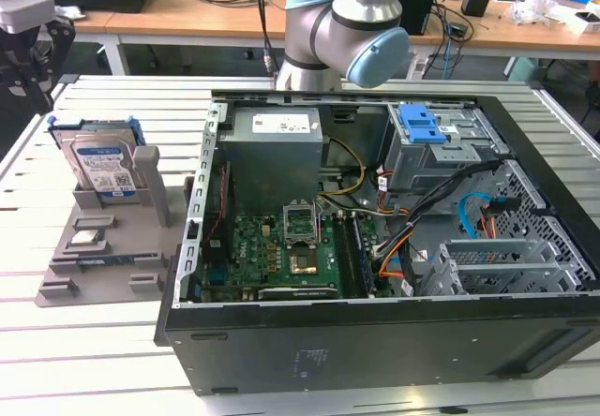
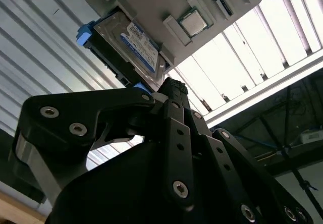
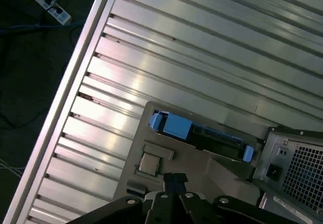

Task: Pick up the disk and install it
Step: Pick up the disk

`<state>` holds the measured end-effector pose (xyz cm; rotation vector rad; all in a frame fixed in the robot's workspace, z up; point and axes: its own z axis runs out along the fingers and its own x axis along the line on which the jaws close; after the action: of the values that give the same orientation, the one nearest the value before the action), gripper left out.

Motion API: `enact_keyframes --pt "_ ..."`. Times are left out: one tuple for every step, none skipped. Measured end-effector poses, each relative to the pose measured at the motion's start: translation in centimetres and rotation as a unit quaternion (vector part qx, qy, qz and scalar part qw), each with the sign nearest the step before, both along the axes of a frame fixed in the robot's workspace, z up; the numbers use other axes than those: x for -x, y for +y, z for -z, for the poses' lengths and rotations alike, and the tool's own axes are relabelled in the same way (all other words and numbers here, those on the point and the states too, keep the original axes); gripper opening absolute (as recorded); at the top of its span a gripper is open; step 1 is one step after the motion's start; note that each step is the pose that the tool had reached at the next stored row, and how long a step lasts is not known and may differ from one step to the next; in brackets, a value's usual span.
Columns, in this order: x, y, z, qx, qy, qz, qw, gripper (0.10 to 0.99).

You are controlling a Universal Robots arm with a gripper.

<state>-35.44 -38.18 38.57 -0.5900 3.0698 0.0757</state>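
The disk [image 1: 101, 161] stands upright on its edge in a slot at the back of a grey plastic holder [image 1: 112, 280], well outside the open computer case [image 1: 375, 360]. In the exterior view its flat silver face looks toward the camera, with a white-and-blue label [image 1: 105, 174] carrying a barcode and a blue bracket [image 1: 94, 126] along its top. The second wrist view shows the disk [image 2: 132, 41] at a slant, with the same label and the bracket at one end. The first wrist view looks down on the disk's thin top edge [image 3: 212, 135], dark between two blue ends.

A small square silver chip [image 1: 86, 239] lies flat in a recess of the holder, near the disk; it also appears in both wrist views [image 2: 193, 22] [image 3: 149, 163].

The hand [image 2: 174, 87] is black. In both wrist views its fingers are pressed together with nothing between them [image 3: 175, 177]. It hangs above the holder, apart from the disk. In the exterior view the hand [image 1: 36, 74] sits at that view's far left, beyond the holder.

The holder rests on a slatted metal surface [image 1: 84, 360]. The case lies on its side at the exterior view's right of the holder, with a green circuit board [image 1: 281, 257], a grey metal cage with a blue latch [image 1: 424, 126] and a white sticker on a grey box [image 1: 274, 126]. The arm [image 1: 337, 22] rises behind the case. The first wrist view adds a white power strip [image 3: 53, 9] on the dark floor.
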Motion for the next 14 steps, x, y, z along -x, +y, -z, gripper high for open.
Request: enact_keyframes --pt "0.0 0.0 0.0 0.0 0.0 -0.007 1.0 0.106" --pt "0.0 0.0 0.0 0.0 0.0 -0.012 0.9999 0.106" --pt "0.0 0.0 0.0 0.0 0.0 -0.017 0.9999 0.106" --pt "0.0 0.0 0.0 0.0 0.0 -0.021 0.9998 0.106" --pt "0.0 0.0 0.0 0.0 0.0 -0.025 0.9997 0.106" --pt "0.0 0.0 0.0 -0.0001 0.0 -0.029 0.9996 0.106" --pt "0.0 0.0 0.0 0.0 0.0 -0.033 0.9995 0.106" --pt "0.0 0.0 0.0 0.0 0.0 -0.039 0.9992 0.106" --pt "0.0 0.0 0.0 0.0 0.0 -0.046 0.9989 0.106" --pt "0.0 0.0 0.0 0.0 0.0 -0.054 0.9986 0.106" --pt "0.0 0.0 0.0 0.0 0.0 -0.062 0.9981 0.106" --pt "0.0 0.0 0.0 0.0 0.0 -0.066 0.9978 0.106" --pt "0.0 0.0 0.0 0.0 0.0 -0.07 0.9975 0.106" --pt "0.0 0.0 0.0 0.0 0.0 -0.074 0.9973 0.106"
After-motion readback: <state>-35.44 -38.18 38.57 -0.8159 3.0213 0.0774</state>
